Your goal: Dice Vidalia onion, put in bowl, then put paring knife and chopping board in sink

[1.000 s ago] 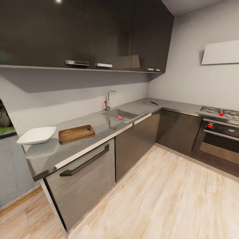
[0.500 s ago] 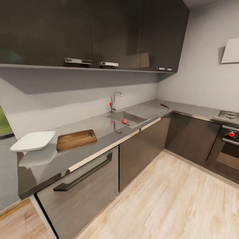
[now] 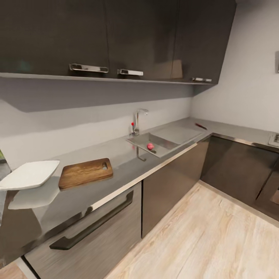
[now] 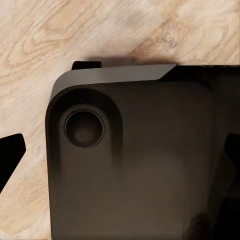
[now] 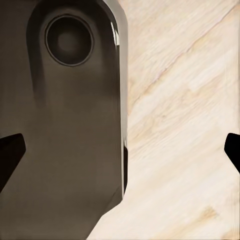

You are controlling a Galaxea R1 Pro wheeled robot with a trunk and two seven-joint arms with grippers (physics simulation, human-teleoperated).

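Observation:
In the head view the small pinkish-red Vidalia onion [image 3: 150,146] lies in the steel sink [image 3: 164,142], below the chrome tap [image 3: 138,120]. The brown chopping board [image 3: 86,172] lies flat on the grey countertop [image 3: 128,162], left of the sink. The white bowl [image 3: 29,174] stands just left of the board. The paring knife [image 3: 200,126] lies far back in the counter's corner, beyond the drainboard. My left gripper [image 4: 120,160] and right gripper [image 5: 120,150] are both open and hold nothing. They hang over my dark base and the wooden floor.
Dark wall cabinets [image 3: 116,38] hang over the counter. Under it are a drawer front with a long handle [image 3: 93,224] and dark doors. The counter turns at the right toward a hob [image 3: 274,137]. Light wood floor [image 3: 201,240] lies open in front.
The head camera has turned left and come nearer the counter, so the stove has slid almost out at the right. The onion, board, bowl and knife have not moved.

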